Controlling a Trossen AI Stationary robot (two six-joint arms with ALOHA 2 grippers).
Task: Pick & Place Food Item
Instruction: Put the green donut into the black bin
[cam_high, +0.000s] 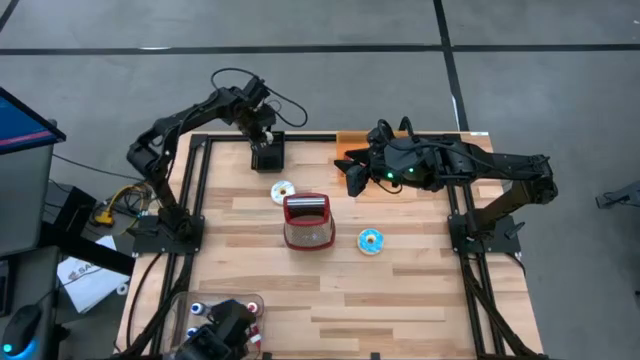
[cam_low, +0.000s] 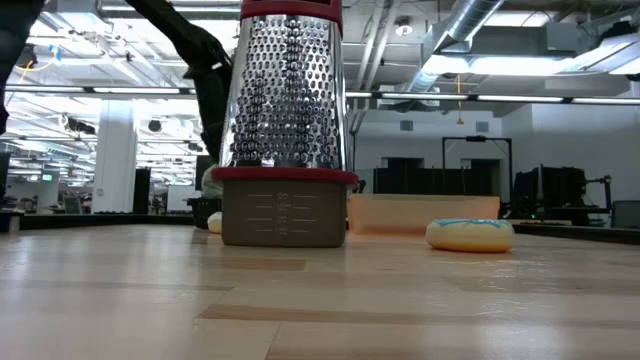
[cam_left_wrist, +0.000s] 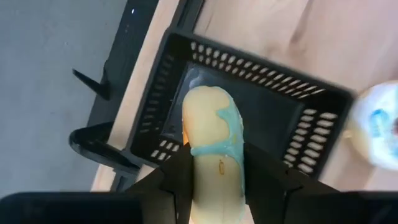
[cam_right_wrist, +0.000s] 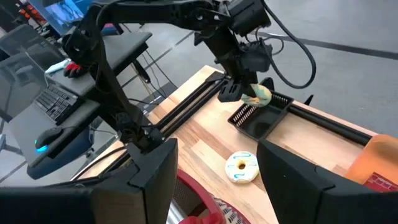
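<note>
A yellow donut (cam_left_wrist: 211, 140) with light blue icing hangs over a black basket (cam_left_wrist: 311, 134). It stands on its edge between the fingers (cam_left_wrist: 177, 180) of the left end effector (cam_left_wrist: 214, 186). The basket has holes in its walls and sits at the far left edge of the counter (cam_high: 420, 290). A second donut (cam_high: 282, 190) lies flat on the counter near the basket. It is white with colored bits. A third donut (cam_high: 371, 241), with blue icing, lies flat near the right side.
</note>
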